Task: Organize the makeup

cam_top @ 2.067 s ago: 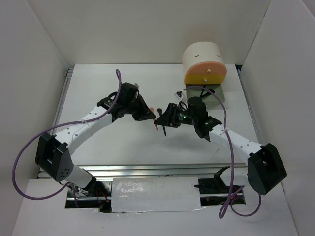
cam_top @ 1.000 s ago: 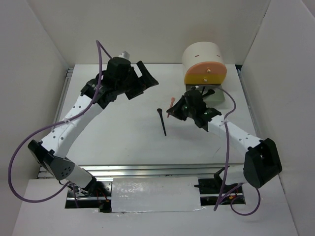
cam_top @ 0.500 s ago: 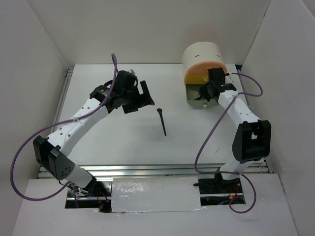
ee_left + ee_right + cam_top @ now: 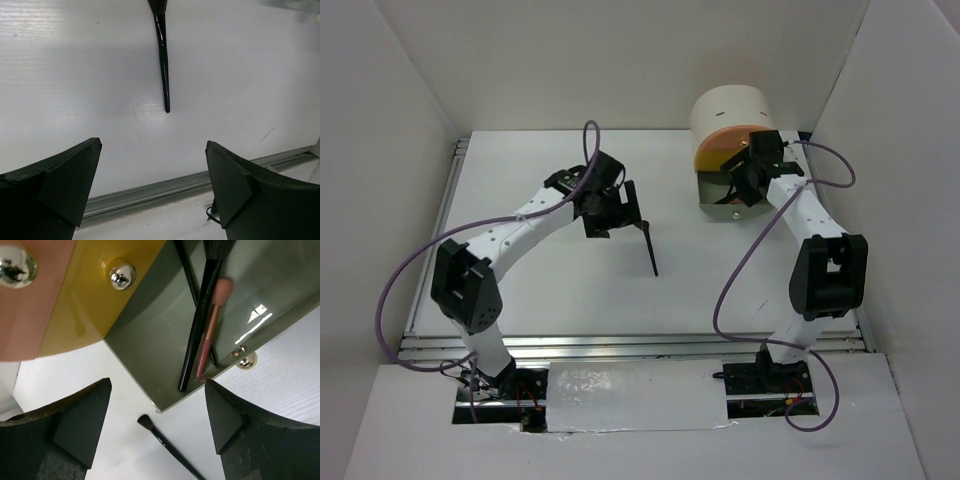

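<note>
Left wrist: black brush (image 4: 162,55) apart from table rail (image 4: 150,192)

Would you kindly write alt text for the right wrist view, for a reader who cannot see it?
An open green drawer holds a long black brush and a coral-pink stick side by side. Below it, a small black brush lies on the white table, framed by the open right gripper.

You see one brush (image 4: 650,250) lying on the table (image 4: 570,290), left of the box (image 4: 725,115). More sticks (image 4: 210,332) lie in its open drawer (image 4: 150,345).
</note>
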`<action>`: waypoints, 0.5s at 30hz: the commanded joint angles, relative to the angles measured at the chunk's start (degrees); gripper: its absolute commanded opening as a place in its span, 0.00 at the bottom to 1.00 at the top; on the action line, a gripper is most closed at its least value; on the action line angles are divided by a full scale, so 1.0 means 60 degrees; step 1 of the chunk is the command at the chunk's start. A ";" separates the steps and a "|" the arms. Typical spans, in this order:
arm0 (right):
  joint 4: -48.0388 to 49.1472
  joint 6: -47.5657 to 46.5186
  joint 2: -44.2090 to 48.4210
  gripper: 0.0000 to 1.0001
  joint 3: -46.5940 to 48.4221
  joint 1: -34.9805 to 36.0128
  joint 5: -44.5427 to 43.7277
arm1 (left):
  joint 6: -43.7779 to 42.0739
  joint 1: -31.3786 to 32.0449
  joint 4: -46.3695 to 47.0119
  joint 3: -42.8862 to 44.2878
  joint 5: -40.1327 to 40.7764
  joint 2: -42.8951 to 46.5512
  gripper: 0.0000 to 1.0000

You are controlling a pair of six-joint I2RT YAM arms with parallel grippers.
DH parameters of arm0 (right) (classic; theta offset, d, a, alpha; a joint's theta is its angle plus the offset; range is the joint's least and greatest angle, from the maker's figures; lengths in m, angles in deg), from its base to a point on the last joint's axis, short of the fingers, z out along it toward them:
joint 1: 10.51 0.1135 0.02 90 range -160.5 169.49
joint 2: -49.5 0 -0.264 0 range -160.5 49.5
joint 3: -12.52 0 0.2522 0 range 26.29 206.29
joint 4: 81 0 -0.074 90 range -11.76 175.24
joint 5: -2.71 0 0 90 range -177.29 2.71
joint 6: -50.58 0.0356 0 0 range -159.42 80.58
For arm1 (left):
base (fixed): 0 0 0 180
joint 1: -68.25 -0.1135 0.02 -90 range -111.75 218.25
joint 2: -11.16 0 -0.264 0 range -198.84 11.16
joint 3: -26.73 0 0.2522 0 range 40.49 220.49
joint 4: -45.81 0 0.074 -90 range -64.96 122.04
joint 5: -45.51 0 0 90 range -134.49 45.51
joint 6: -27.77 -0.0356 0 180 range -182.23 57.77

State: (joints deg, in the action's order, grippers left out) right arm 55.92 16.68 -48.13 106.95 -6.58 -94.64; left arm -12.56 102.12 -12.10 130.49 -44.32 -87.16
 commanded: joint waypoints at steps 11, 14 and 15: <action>0.1283 -0.0340 0.4154 0.83 -0.3524 0.0049 0.2675 | 0.0481 0.0859 -0.2279 0.5448 0.2007 -0.5363 0.96; 0.1487 -0.0166 0.5280 0.84 -0.4519 0.0151 0.2910 | 0.0686 0.0889 -0.2822 0.6311 0.2520 -0.6329 0.91; 0.1604 -0.0107 0.5444 0.83 -0.4682 0.0210 0.3099 | 0.0701 0.0889 -0.2940 0.6430 0.2681 -0.6521 0.90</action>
State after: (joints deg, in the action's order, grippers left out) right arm 61.43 15.65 -19.19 81.94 -6.19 -79.71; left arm -10.42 107.45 -23.26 164.78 -33.66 -123.16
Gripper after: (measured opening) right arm 0.834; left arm 0.912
